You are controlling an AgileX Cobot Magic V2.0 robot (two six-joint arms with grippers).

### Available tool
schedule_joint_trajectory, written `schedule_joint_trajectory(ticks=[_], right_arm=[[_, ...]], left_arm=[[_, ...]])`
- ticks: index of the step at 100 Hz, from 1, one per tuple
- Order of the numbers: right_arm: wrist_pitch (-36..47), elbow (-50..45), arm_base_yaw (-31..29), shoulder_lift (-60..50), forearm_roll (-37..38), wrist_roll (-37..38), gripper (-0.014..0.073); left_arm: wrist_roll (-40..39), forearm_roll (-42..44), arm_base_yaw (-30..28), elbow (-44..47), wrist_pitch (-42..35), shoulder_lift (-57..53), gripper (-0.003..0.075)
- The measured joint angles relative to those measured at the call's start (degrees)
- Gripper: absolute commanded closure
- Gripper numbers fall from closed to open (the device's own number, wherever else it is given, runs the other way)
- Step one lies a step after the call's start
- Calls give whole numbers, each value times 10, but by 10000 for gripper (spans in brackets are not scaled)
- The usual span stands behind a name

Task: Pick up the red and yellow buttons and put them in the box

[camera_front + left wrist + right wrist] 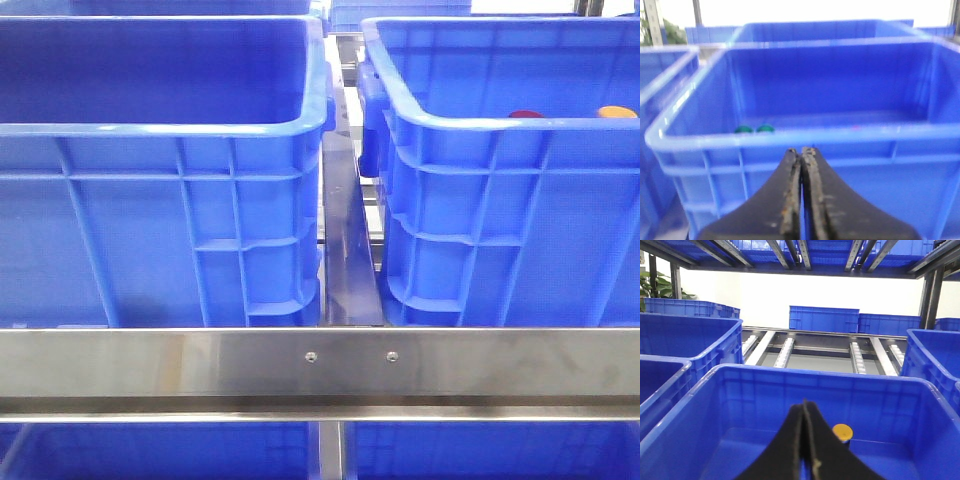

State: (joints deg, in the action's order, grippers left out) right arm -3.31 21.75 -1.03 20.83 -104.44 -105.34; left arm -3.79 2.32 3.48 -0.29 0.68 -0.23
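Both pincers are clenched on nothing: the left pincer hangs just outside the near rim of a blue crate that holds two small green pieces by its near wall, and the right pincer sits over the inside of the box. Within that box the orange-yellow button rests on the floor just beyond the right pincer's tips. From the front, the dark red button and the yellow one show near each other just over the right crate's near rim, with a steel rail crossing below.
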Motion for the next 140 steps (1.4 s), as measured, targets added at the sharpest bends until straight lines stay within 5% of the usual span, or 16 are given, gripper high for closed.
schedule_joint_trajectory(ticks=[140], right_arm=[[0, 0, 0, 0, 0, 0, 662]], left_arm=[[0, 2, 0, 0, -18, 0, 739]])
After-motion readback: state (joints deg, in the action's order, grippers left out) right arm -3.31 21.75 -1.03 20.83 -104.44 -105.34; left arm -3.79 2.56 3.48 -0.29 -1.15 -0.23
